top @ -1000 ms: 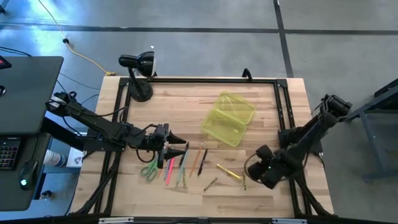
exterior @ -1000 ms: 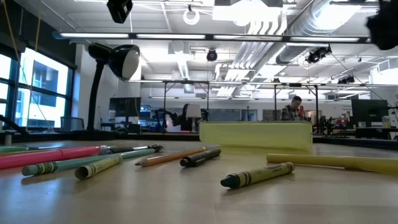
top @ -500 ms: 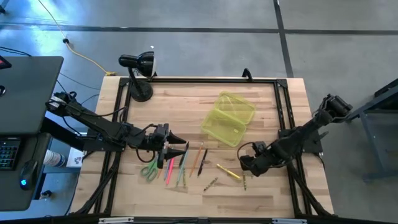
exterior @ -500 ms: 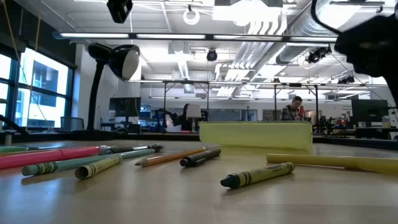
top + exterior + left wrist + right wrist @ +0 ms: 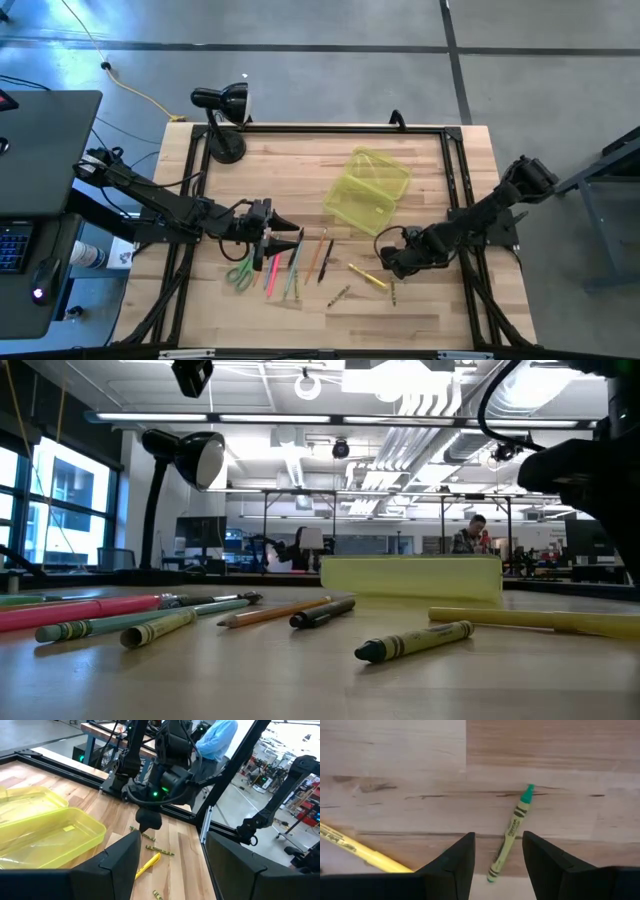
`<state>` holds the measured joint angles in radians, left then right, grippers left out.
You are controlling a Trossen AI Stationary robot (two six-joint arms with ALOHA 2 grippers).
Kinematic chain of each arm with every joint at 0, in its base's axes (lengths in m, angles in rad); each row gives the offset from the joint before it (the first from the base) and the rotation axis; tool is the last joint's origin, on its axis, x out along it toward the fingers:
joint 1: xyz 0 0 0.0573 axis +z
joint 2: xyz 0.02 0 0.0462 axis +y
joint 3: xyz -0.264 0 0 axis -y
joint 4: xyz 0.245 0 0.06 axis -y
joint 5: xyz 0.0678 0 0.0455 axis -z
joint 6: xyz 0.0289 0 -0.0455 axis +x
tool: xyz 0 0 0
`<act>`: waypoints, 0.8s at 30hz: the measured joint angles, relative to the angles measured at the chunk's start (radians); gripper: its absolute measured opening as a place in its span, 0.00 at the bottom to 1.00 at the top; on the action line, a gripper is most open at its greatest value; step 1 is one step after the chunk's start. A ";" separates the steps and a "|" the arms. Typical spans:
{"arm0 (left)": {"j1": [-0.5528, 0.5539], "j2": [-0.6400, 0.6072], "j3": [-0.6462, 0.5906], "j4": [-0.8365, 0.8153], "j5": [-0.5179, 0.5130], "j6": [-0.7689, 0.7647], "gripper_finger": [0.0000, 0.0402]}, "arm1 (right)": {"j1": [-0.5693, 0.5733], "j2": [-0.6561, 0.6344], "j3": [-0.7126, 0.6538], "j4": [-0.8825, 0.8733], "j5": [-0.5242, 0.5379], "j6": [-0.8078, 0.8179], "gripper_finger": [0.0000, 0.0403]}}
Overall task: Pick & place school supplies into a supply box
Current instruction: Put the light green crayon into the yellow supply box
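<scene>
We see a green crayon point(image 5: 509, 836) lying flat on the bare wood table point(image 5: 300, 160), between the fingers of our open right claw point(image 5: 497, 862). The open box point(image 5: 366, 190) sits mid-table. Our left claw point(image 5: 290, 239) hangs open over the pens point(image 5: 285, 265).

An open-plan lab or workshop: exposed ceiling ducts point(image 5: 440, 405), strip lights point(image 5: 250, 417), rows of distant workstations point(image 5: 230, 545), a concrete floor point(image 5: 330, 70), and a wooden bench point(image 5: 290, 160) in a black frame.
</scene>
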<state>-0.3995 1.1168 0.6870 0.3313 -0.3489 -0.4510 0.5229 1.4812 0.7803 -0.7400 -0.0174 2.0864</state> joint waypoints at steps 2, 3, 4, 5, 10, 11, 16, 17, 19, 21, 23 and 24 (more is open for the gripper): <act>0.000 0.000 0.000 -0.001 0.000 0.000 0.65 | 0.000 0.000 0.000 -0.003 -0.018 0.006 0.36; 0.000 0.000 0.000 0.000 0.000 0.000 0.65 | 0.000 0.000 0.000 -0.004 -0.026 0.010 0.36; 0.000 0.000 0.000 0.000 0.000 0.000 0.65 | 0.000 0.000 0.000 -0.004 -0.033 0.017 0.36; 0.000 0.000 0.000 0.000 0.000 0.000 0.65 | 0.000 0.000 0.000 -0.008 -0.041 0.023 0.36; 0.000 0.000 0.000 -0.001 0.000 0.000 0.65 | -0.001 0.021 0.000 -0.015 -0.045 0.026 0.36; 0.000 0.000 0.000 -0.001 0.000 0.000 0.65 | -0.001 0.030 0.000 -0.013 -0.045 0.024 0.36; 0.000 0.000 0.000 -0.001 0.000 0.000 0.65 | -0.001 0.087 0.000 -0.003 -0.049 0.004 0.36; 0.000 0.000 0.000 -0.001 0.000 0.000 0.65 | -0.001 0.095 0.000 0.003 -0.050 0.003 0.36; 0.000 0.000 0.000 -0.001 0.000 0.000 0.65 | -0.001 0.103 0.000 0.010 -0.047 -0.005 0.36; 0.000 0.000 0.000 0.000 0.000 0.000 0.65 | 0.000 0.105 0.002 0.012 -0.030 -0.035 0.36; 0.000 0.000 0.000 -0.001 0.000 0.000 0.65 | 0.000 0.105 0.002 0.012 -0.013 -0.074 0.36; 0.000 0.000 0.000 -0.001 0.000 0.000 0.65 | 0.000 0.105 0.002 0.012 -0.008 -0.099 0.36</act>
<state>-0.3995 1.1168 0.6872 0.3305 -0.3489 -0.4510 0.5228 1.5864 0.7818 -0.7279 -0.0252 1.9879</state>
